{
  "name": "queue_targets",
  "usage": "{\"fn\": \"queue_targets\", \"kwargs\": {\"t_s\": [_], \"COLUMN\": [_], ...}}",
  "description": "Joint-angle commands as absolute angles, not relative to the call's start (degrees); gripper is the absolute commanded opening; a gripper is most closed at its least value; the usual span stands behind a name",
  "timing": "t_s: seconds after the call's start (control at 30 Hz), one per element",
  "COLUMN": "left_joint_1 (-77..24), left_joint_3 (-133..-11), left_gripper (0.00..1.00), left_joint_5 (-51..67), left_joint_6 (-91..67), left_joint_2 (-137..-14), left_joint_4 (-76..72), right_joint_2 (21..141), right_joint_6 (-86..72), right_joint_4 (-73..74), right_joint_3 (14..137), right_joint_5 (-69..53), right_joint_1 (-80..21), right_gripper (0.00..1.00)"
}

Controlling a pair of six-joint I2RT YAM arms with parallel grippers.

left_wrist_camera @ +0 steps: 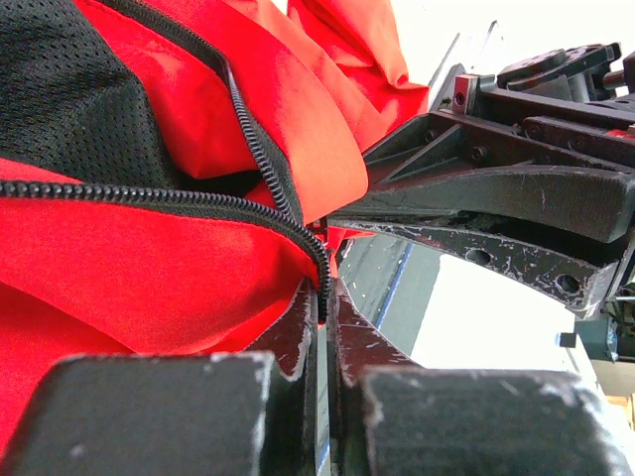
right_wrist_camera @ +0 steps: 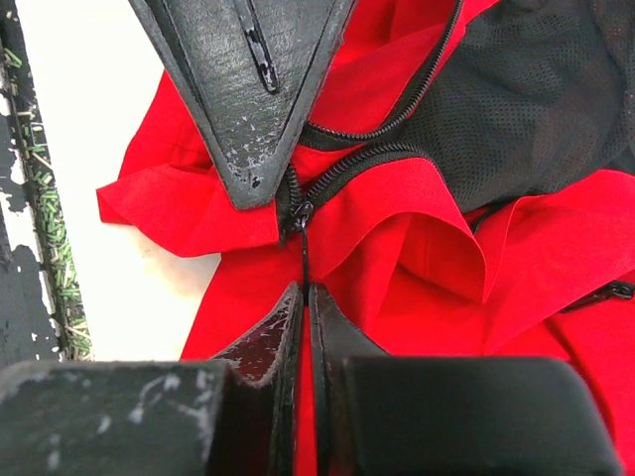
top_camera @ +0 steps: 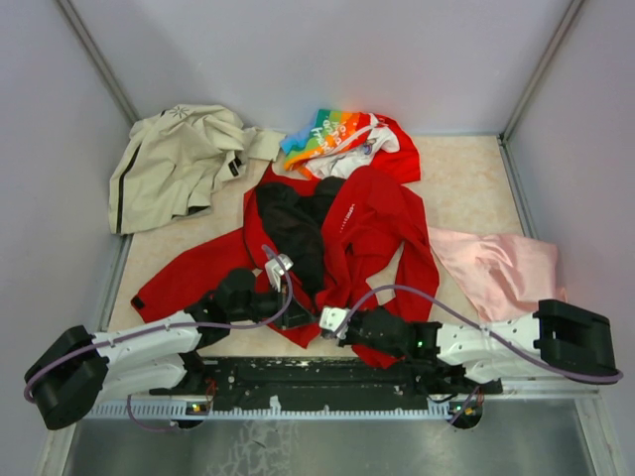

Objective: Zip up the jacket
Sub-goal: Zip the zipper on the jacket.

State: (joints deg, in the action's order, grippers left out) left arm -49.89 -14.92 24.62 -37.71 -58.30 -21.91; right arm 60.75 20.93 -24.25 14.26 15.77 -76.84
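The red jacket [top_camera: 377,223] lies open on the table, its black lining [top_camera: 293,223] showing. My left gripper [top_camera: 298,305] is shut on the jacket's zipper edge [left_wrist_camera: 323,273] at the bottom hem, the black teeth [left_wrist_camera: 149,193] running out to the left. Facing it, my right gripper [top_camera: 319,317] is shut on the thin black zipper pull [right_wrist_camera: 305,253], which hangs from the slider [right_wrist_camera: 298,210]. In the right wrist view, the left gripper's fingers [right_wrist_camera: 248,99] sit just above the slider, where both zipper lines meet. The right gripper's fingers [left_wrist_camera: 496,198] fill the right of the left wrist view.
A beige jacket [top_camera: 174,164] lies at the back left, a rainbow-printed garment [top_camera: 337,134] behind the red jacket's collar, and a pink cloth [top_camera: 496,268] at the right. Grey walls close in three sides. A black rail [top_camera: 327,382] runs along the near edge.
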Motion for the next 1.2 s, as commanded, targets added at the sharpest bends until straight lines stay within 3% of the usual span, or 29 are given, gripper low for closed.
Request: {"fn": "queue_targets", "kwargs": {"t_s": [0.0, 0.6, 1.17], "left_joint_1": [-50.16, -50.11, -50.18], "left_joint_3": [-14.33, -14.33, -14.5], "left_gripper": [0.0, 0.0, 0.0], "left_joint_5": [25.47, 25.51, 27.21], "left_joint_6": [-37.99, -37.7, -36.66], "left_joint_2": [-58.36, -59.6, -59.67], "left_joint_4": [-23.82, -22.76, -23.32], "right_joint_2": [59.09, 53.49, 57.65], "right_joint_6": [19.09, 19.4, 33.31], "right_joint_4": [-26.35, -6.8, -12.44], "right_joint_3": [14.76, 27.53, 30.15], "right_joint_5": [16.64, 17.69, 13.46], "right_joint_1": [-77.55, -80.85, -80.23], "right_gripper": [0.02, 0.0, 0.0]}}
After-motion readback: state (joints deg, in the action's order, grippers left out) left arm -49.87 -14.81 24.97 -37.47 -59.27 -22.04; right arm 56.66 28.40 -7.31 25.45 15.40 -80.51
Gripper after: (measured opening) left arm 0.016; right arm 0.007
